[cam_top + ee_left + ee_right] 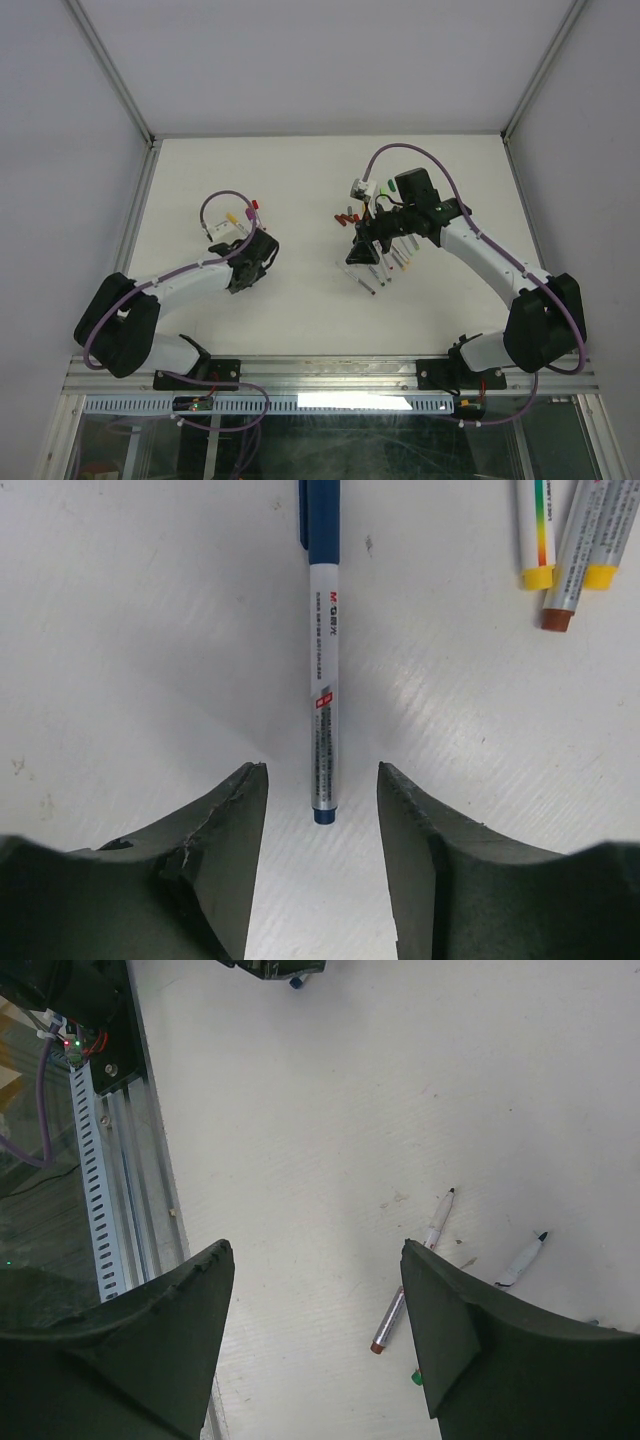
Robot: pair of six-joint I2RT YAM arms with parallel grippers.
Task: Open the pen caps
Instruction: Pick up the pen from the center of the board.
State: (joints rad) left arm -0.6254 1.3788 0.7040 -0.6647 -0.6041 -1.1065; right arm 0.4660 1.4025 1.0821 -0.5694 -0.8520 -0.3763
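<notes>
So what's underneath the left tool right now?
A white pen with its blue cap still on lies on the table, between the left tool's open fingers, untouched. The cap's far end runs out of view.

1. A white table [300, 190] carries scattered pens.
2. One pen [323, 700], blue cap [323, 520] on, lies flat near three pens [536, 530] with yellow and brown ends.
3. Two uncapped pens [437, 1222] lie apart; red pen caps [345, 216] sit on the right half.
</notes>
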